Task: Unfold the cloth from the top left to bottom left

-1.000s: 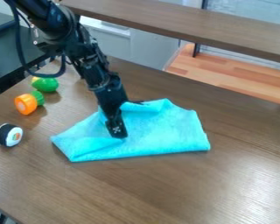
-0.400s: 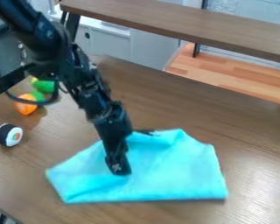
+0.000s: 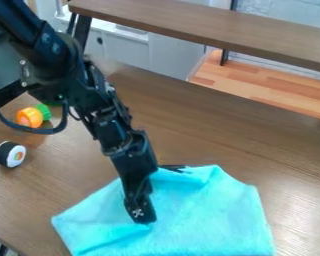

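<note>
The black robot arm (image 3: 102, 100) is slanting down from the upper left, and its gripper (image 3: 140, 212) is pointing down over the left part of the turquoise cloth (image 3: 213, 220). The cloth is lying rumpled on the brown wooden table (image 3: 223, 135), running past the lower edge. At the left, an orange-and-green toy (image 3: 30, 117) is sitting behind a black-and-white toy roll (image 3: 10, 154), the two standing apart

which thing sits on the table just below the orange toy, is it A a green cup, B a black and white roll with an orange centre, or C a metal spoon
B, the black and white roll lies just below the orange toy in the camera view.
</note>
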Controlling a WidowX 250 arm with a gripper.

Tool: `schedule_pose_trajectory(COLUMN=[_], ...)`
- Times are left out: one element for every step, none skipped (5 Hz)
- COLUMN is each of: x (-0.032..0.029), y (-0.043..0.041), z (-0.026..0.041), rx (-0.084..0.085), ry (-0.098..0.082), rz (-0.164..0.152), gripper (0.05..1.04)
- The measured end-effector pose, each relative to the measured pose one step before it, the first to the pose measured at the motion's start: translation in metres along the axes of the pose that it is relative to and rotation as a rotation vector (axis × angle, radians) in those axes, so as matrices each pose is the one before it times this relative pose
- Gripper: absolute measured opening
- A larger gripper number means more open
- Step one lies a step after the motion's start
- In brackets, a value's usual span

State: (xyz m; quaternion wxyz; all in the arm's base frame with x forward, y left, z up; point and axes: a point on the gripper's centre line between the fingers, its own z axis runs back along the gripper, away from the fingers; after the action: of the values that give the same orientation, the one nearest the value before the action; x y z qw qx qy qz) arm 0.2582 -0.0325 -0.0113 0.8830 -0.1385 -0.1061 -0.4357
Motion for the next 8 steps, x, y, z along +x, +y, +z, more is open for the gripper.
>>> schedule_pose_trajectory(x=[-0.00031,-0.00191,0.00095,-0.00215,-0.00311,-0.00407,0.00215,0.00331], y=[0.00883,0.03255,0.02792,0.03023,0.03887,0.02887,0.01722,0.00560], z=[0.00098,0.00515,0.00207,0.00441,0.00992,0.00851,0.00596,0.00445], rx=[0.0025,0.0408,0.0450,0.0376,0.0541,0.0469,0.0242,-0.0036], ry=[0.0016,-0.0068,0.0043,-0.0082,-0.0174,-0.0118,-0.0132,-0.0148], rz=[0.0225,0.0471,0.0161,0.0403,0.0791,0.0602,0.0317,0.0144], gripper=[1.001,1.001,1.001,1.001,1.001,1.001,1.000,1.000])
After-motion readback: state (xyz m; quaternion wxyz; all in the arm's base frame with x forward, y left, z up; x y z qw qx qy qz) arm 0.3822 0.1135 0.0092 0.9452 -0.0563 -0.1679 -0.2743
